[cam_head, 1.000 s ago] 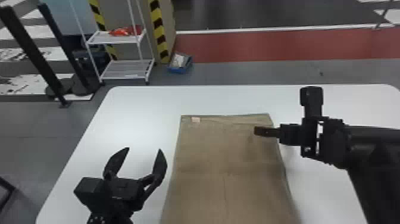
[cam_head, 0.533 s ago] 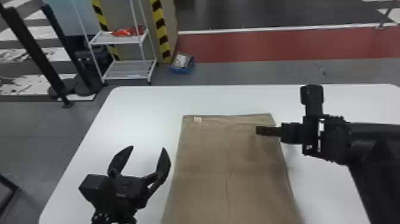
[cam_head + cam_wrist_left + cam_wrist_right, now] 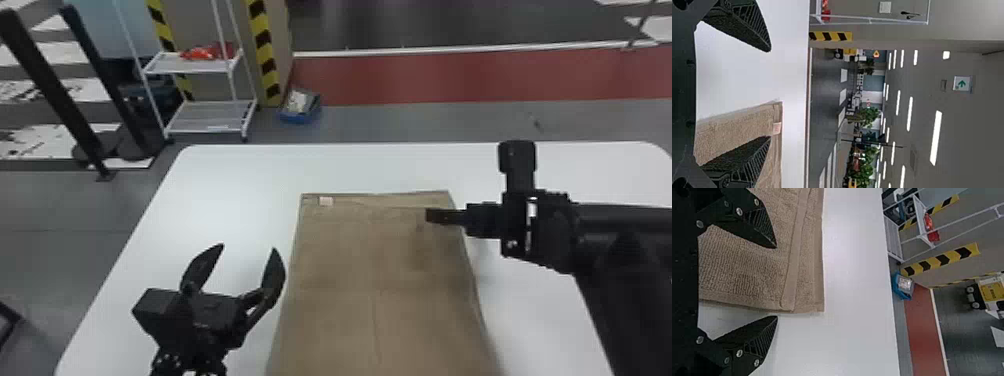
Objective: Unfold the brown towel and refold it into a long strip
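One brown towel (image 3: 340,255) lies flat on the white table (image 3: 240,180), its long sides running away from the robot and its far edge inside the table's far edge. The towel appears still to be layered: offset edges show at its far end, near a pale tag (image 3: 326,201) by the far left corner. This lay probably serves to present the side edges for lifting. The right gripper (image 3: 776,282) is partly open and empty, one finger above the towel and the other beyond its right side, presumably so that closing would capture the edge near the far right corner. The left gripper (image 3: 248,247) is wide open and empty, near the towel's left side; its spread likely keeps it ready to take the opposite edge. Beyond the table stand one wire rack (image 3: 200,64) and one blue bin (image 3: 299,119). Count, work area: one towel, one visible tag, one table, two grippers, two fingers per gripper. Count, background: one rack with two visible shelves, one red item (image 3: 202,52) on the upper shelf, one bin, two black posts (image 3: 50,85).
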`<state>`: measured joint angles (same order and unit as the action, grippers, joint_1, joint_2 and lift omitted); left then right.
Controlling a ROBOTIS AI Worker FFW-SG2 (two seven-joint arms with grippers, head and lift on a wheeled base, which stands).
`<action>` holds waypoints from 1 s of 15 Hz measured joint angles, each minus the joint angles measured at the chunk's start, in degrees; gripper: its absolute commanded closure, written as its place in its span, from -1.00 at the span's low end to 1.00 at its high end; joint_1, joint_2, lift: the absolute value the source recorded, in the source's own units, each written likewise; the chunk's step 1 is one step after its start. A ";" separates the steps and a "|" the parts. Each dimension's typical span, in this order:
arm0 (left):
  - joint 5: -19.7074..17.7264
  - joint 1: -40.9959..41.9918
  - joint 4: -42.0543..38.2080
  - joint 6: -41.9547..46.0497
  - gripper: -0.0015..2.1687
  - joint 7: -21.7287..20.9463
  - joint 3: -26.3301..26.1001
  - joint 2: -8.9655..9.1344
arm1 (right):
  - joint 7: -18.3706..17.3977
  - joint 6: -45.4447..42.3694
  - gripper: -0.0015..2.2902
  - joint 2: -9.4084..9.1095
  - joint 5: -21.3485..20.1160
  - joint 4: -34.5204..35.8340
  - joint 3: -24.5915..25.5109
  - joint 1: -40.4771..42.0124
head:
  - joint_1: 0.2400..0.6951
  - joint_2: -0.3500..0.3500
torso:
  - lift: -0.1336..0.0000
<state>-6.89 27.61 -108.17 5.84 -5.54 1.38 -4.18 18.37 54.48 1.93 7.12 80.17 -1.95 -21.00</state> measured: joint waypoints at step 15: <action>-0.57 -0.89 1.08 0.00 -0.92 0.00 -0.77 -0.86 | -0.01 -0.20 -0.48 0.00 -0.51 -1.53 0.14 -1.02 | 1.00 0.26 | -0.85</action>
<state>-7.46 26.72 -107.09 5.84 -5.54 0.61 -5.04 18.36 54.28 1.93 6.61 78.64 -1.81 -22.02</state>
